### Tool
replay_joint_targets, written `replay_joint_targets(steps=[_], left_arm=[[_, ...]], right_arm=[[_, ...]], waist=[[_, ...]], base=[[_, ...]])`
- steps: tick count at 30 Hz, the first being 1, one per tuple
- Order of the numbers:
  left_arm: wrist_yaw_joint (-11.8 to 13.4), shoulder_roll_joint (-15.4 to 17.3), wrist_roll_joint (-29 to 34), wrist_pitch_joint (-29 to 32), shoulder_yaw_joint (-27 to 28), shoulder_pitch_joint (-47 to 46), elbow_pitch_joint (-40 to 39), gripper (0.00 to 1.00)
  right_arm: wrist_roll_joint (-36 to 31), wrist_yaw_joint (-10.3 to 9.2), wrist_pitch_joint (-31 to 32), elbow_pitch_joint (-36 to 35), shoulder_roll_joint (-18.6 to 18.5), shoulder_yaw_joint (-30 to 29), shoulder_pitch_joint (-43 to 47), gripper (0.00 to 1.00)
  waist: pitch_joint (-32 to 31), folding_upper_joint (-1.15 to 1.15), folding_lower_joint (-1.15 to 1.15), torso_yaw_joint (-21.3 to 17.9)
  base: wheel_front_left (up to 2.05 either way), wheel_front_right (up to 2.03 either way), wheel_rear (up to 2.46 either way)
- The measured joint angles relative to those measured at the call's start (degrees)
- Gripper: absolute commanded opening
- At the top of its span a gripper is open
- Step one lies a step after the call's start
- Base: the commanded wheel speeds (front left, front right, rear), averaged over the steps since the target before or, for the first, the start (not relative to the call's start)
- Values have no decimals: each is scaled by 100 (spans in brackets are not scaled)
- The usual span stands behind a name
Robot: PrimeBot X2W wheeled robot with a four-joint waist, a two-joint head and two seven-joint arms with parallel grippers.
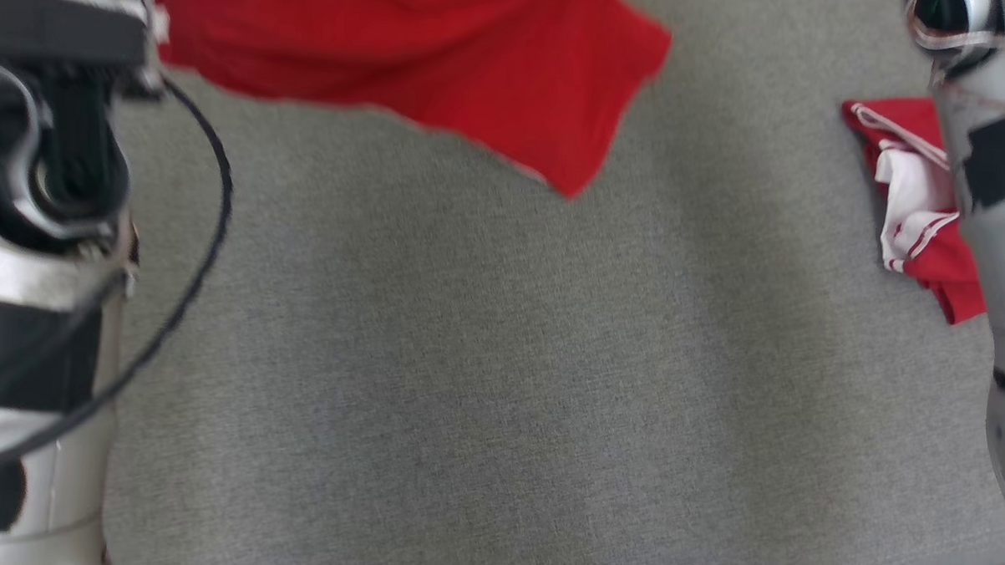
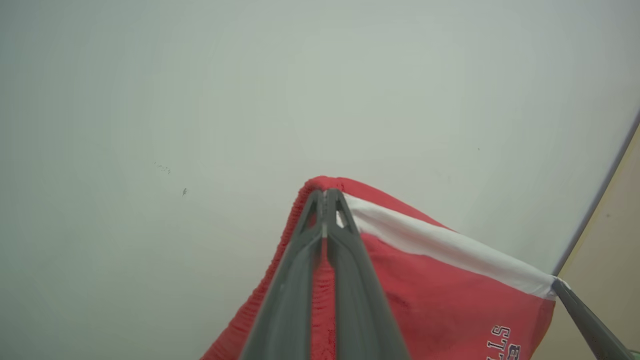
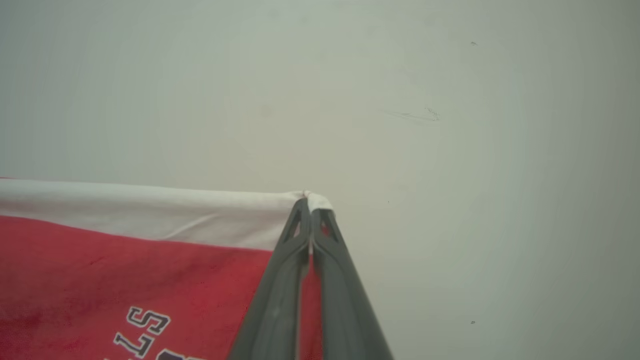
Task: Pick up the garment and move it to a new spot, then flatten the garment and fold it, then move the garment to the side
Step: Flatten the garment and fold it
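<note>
above grey cloth surface (image 1: 473, 401) — red garment (image 1: 461, 58) held up | pale wall (image 2: 250, 75) behind

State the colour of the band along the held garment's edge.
White band on the red garment; best in the right wrist view.

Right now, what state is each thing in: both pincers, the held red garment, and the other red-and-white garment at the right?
left pincer: shut on one top corner of the red garment.
right pincer: shut on the other corner, at the white band.
red garment: unfolded, stretched between both pincers, hanging.
second garment: crumpled on the grey surface, ungripped, partly hidden by the right arm.
</note>
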Motion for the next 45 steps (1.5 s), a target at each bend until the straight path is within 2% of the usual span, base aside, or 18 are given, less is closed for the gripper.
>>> replay_joint_targets(steps=[4, 7, 10, 12, 17, 21, 25, 29, 35, 40, 45], left_arm=[[87, -123, 198, -458, 166, -681, 214, 0], [124, -230, 367, -687, 294, -1103, 337, 0], [48, -334, 516, -779, 485, -1438, 392, 0], [-31, -416, 580, -804, 593, -1531, 383, 0], [-245, -459, 723, -824, 703, -1230, 459, 0], [-380, -563, 749, -826, 739, -568, 495, 0], [-399, -528, 610, -826, 391, -127, 320, 0], [-412, -247, 278, -809, -168, 563, -43, 0], [-412, 91, -250, -750, -645, 1667, -466, 0], [-412, 249, -539, -753, -1031, 2559, -635, 0], [-412, 261, -661, -783, -1258, 3261, -647, 0]], right_arm=[[-593, 0, -659, 468, 255, -460, -678, 0], [-1126, 0, -922, 664, 404, -886, -1172, 0], [-1746, 1, -1009, 527, 550, -1361, -1456, 0], [-2162, 1, -1017, 190, 630, -1479, -1545, 0], [-2716, 1, -1029, 86, 715, -1199, -1049, 0], [-2771, 1, -1029, 65, 571, -491, -503, 0], [-2372, 0, -1029, -73, 240, 179, -101, 0], [-1617, 1, -1015, -172, -181, 1026, 471, 0], [51, 1, -218, -1031, -1114, 1830, 1385, 0], [1040, 0, 639, -1930, -1942, 1750, 2392, 0], [1919, 0, 1113, -2704, -2314, 1534, 3487, 0]], waist=[[361, 0, 0, -57], [570, 0, 0, -86], [740, 0, 0, -103], [851, 0, -1, -111], [1163, -1, -1, -122], [1416, 0, -1, -122], [1478, 0, 0, -74], [1341, 0, -2, -34], [966, -1, -3, 58], [578, -2, -3, 148], [167, -2, -4, 241]], base=[[0, 0, 0], [0, 0, 0], [0, 0, 0], [0, 0, 0], [0, 0, 0], [0, 0, 0], [0, 0, 0], [0, 0, 0], [0, 0, 0], [0, 0, 0], [0, 0, 0]])
